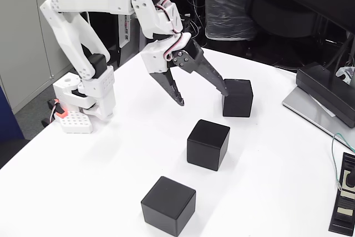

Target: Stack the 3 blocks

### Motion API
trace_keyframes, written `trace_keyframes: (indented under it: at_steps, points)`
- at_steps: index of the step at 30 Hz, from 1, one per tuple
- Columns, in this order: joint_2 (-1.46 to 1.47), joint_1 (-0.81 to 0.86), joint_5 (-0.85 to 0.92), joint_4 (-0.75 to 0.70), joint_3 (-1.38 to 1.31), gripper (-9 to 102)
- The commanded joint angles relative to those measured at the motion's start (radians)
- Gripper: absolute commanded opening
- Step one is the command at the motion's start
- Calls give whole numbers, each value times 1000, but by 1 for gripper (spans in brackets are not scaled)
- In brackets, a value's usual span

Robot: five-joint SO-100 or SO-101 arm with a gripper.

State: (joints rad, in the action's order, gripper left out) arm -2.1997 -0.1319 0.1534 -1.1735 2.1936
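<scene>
Black and matte, three cubes are sitting singly on the white tabletop (pixel 277 154), none stacked. The white arm's fingers (pixel 203 97) are hanging spread wide apart, gripping nothing. The far cube (pixel 238 97) is standing just right of the fingers in the fixed view, the right fingertip (pixel 224 90) reaching its left edge; I cannot tell whether they are touching. The middle cube (pixel 208 144) is lying below the fingers, and the near cube (pixel 168 205) farther below them.
</scene>
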Motion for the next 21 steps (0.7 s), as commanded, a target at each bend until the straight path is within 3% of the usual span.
trace_keyframes:
  at_steps: [1,12,21]
  points:
    - [46,9,14,3,-40,37]
    - [267,129,15,80,-127,37]
    - [379,132,15,146,-129,37]
